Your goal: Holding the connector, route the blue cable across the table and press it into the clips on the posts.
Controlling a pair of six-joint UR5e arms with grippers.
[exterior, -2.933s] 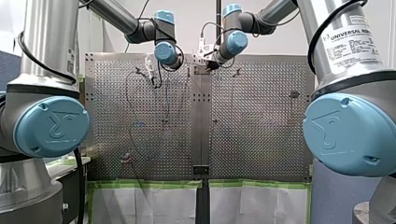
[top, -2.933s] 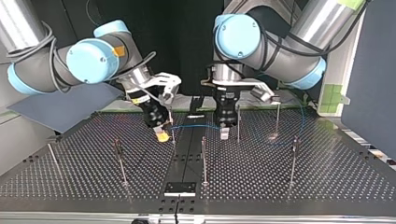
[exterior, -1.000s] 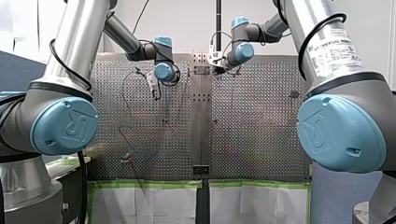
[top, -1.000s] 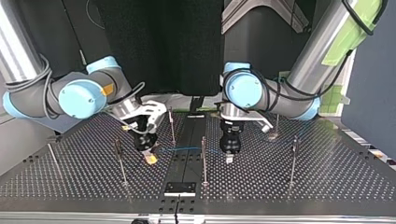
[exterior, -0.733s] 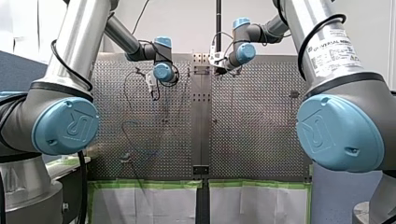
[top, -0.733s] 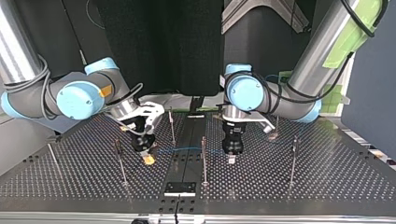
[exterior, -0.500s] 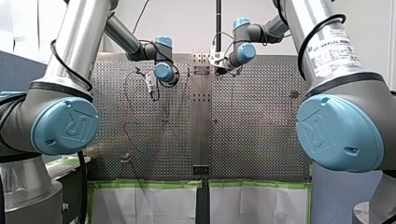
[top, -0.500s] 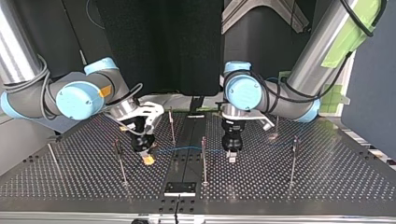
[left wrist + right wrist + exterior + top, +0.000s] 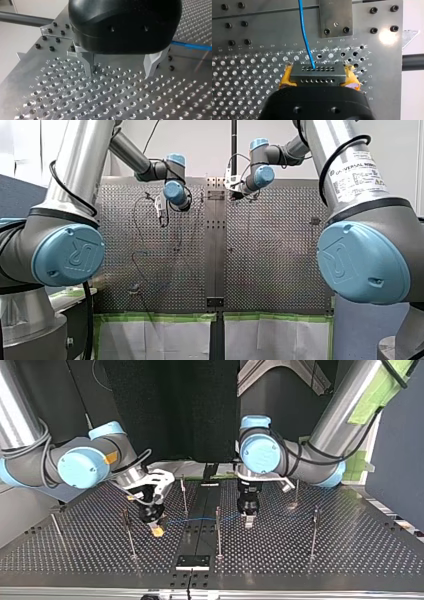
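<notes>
Clamping the grey connector (image 9: 317, 74) between its yellow pads (image 9: 286, 76), the right gripper (image 9: 318, 78) hung low over the perforated table (image 9: 247, 75). The blue cable (image 9: 305, 32) ran from the connector across the table's middle, crossing a post (image 9: 218, 530), toward the left gripper (image 9: 120, 72). Its metal fingers (image 9: 87, 62) stood wide apart, holding nothing, with the cable just beside them.

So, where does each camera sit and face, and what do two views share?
Front view: behind the arms, over the table; shoulders show.
Top view: across the table, facing my left gripper and right gripper.
Left wrist view: looks down its open fingers.
Right wrist view: its pads grip the connector.
Shared, top and right wrist: blue cable.
</notes>
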